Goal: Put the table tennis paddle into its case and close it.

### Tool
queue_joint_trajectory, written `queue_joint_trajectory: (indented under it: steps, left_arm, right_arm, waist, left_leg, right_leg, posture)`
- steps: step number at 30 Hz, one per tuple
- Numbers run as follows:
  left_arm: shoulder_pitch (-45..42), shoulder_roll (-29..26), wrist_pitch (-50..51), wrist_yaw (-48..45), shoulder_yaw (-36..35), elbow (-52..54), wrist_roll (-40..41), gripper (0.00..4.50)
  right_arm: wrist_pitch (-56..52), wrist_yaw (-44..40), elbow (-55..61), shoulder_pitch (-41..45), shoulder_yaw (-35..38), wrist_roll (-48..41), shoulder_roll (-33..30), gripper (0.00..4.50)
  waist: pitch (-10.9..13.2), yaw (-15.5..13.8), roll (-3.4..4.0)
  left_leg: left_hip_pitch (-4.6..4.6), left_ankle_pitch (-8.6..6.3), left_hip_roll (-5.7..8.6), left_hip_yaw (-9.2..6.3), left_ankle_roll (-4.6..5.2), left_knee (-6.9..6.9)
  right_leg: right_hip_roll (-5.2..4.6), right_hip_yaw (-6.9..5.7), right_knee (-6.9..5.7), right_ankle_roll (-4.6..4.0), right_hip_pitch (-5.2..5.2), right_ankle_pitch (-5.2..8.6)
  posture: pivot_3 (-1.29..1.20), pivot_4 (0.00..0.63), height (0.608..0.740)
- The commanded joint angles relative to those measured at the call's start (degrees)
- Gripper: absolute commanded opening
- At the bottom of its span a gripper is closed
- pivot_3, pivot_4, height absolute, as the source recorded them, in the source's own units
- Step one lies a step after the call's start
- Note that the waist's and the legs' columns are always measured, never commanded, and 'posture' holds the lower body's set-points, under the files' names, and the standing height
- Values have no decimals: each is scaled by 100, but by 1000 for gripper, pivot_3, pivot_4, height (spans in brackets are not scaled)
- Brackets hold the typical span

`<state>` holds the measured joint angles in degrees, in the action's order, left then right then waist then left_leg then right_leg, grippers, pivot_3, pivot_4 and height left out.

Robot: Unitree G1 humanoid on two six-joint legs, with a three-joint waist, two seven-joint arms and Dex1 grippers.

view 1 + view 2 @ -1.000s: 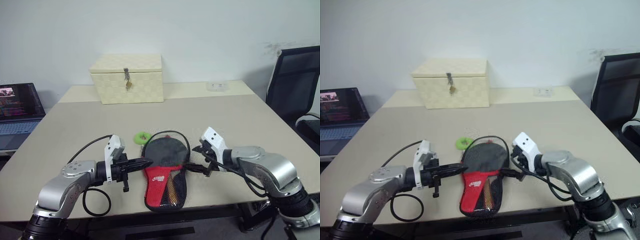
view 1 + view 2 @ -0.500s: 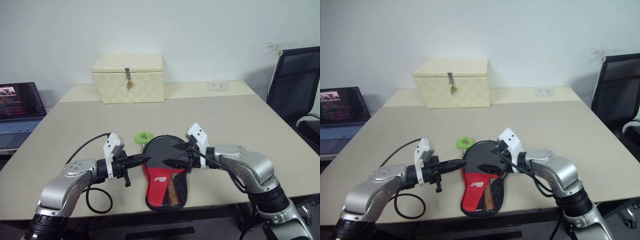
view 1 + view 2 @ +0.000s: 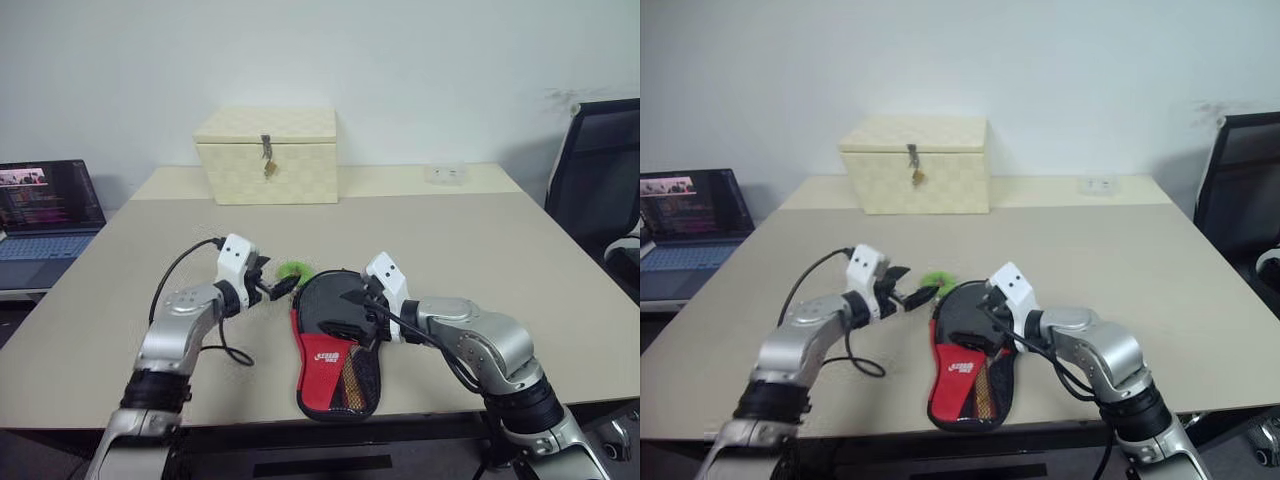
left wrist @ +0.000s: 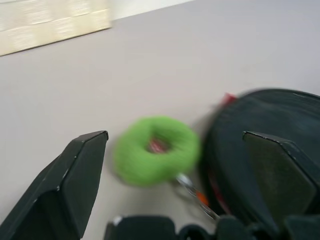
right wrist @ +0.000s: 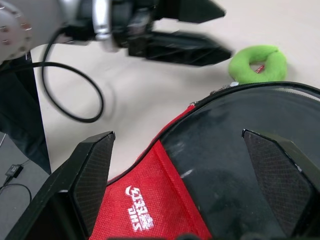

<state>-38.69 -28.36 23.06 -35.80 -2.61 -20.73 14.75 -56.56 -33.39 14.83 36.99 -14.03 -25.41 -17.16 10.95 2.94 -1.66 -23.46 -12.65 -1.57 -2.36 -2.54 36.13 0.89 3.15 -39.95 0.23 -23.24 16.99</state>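
Lying near the front edge of the beige table [image 3: 480, 240]: the case [image 3: 336, 345], a paddle-shaped soft pouch, black rounded part toward the far side, red narrow end with mesh pocket toward the robot. The table tennis paddle cannot be made out apart from the pouch; whether it sits inside cannot be told. Green ring pull tag [image 3: 291, 270]: on the tabletop, just beside the far left edge of the black part, joined to it by a short metal link.

Right gripper [image 3: 349, 312]: over the black rounded part, fingers spread wide, grasping nothing; whether the tips touch the fabric cannot be told. Left gripper [image 3: 281, 283]: pointing at the pull tag from the left, fingers apart, one to each side of the ring in its wrist view, not closed on it.

Cream woven latched box [image 3: 267, 154]: far side of the table, well apart from the pouch. Laptop [image 3: 45, 212]: open, beyond the table's left edge. Black chair [image 3: 597, 170]: at the right.
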Motion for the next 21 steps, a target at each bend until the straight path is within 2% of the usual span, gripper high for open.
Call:
queue_joint_trajectory:
  steps: [1, 11, 21]
  left_arm:
    - [-578, 105, -228, 81, -8, -835, -202, 4486]
    - [-1931, 352, -1040, -15, 4, -3837, -723, 4486]
    - [-2264, 613, -1486, -70, 30, -4878, -1092, 4486]
  right_arm:
    - [153, 55, 47, 89, 11, 69, 55, 4500]
    - [193, 237, -53, 68, 46, 262, 118, 4500]
    - [235, 283, -61, 37, 41, 350, 168, 4500]
  waist:
    - [0, -2, 0]
    - [0, -11, 0]
    - [0, -28, 0]
  left_leg:
    - [-1, 0, 0, -3, 0, 0]
    - [-37, 1, 7, -53, -1, 10]
    - [-38, 1, 9, -57, -1, 17]
  right_leg:
    - [0, -14, -1, 0, 0, 0]
    - [-2, -83, 1, -4, -8, -2]
    - [-2, -85, -4, -4, -7, -2]
  posture:
    - [0, 150, 740]
    - [0, 150, 740]
    - [0, 150, 740]
